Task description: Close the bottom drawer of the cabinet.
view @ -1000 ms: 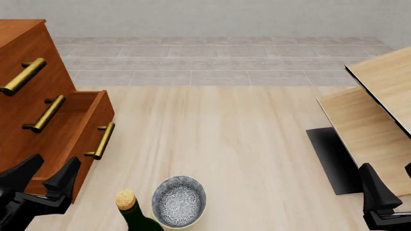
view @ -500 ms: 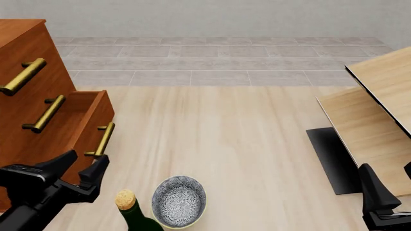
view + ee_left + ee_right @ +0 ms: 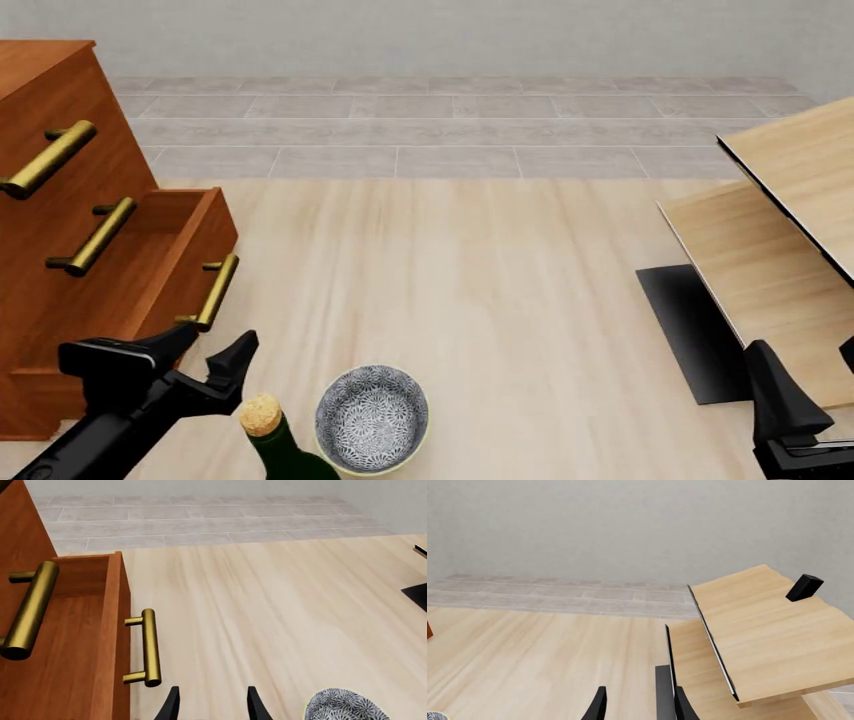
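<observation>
The cabinet (image 3: 60,190) is standing at the far left of the desk (image 3: 507,290), and everything here is turning on it. Its bottom drawer (image 3: 160,275) is sticking out from the cabinet's face toward the middle of the desk, with the flat front and brass handle (image 3: 214,291) facing that way; the handle's bar is running along the drawer front, so a push back toward the cabinet looks like the move being called for. The left pincer (image 3: 200,360) is hanging just beyond the drawer front, on the side away from the cabinet and near the handle's nearer end, apart from the wood, its fingers spread and gripping nothing. The right pincer (image 3: 637,702) is sitting well apart from the cabinet, over by the pale furniture (image 3: 787,250), fingers parted and empty too, so the left arm is plainly the nearer one. A bottle (image 3: 274,440) and a patterned bowl (image 3: 372,417) are standing just beside the left pincer, farther from the cabinet.
</observation>
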`<action>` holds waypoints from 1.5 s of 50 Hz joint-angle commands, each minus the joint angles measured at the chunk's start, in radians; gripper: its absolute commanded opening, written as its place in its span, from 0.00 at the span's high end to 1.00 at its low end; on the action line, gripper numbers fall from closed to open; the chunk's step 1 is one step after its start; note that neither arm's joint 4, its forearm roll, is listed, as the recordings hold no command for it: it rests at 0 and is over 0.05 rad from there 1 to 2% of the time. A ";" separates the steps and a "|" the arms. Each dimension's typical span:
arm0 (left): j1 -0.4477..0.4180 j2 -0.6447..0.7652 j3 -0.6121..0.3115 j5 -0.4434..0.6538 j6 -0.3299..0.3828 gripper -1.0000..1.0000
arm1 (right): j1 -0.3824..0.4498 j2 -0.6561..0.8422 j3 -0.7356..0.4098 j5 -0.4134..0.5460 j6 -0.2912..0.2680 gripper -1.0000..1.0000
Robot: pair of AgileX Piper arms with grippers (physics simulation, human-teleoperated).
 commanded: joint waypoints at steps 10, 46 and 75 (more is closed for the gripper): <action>0.013 0.222 0.000 -0.177 -0.014 0.00 | 0.002 -0.001 0.000 -0.001 -0.003 0.00; 0.108 0.326 -0.068 -0.177 0.001 0.00 | 0.005 -0.003 0.000 -0.006 -0.016 0.00; 0.201 0.377 -0.092 -0.177 0.046 0.00 | 0.005 -0.003 -0.001 -0.007 -0.018 0.00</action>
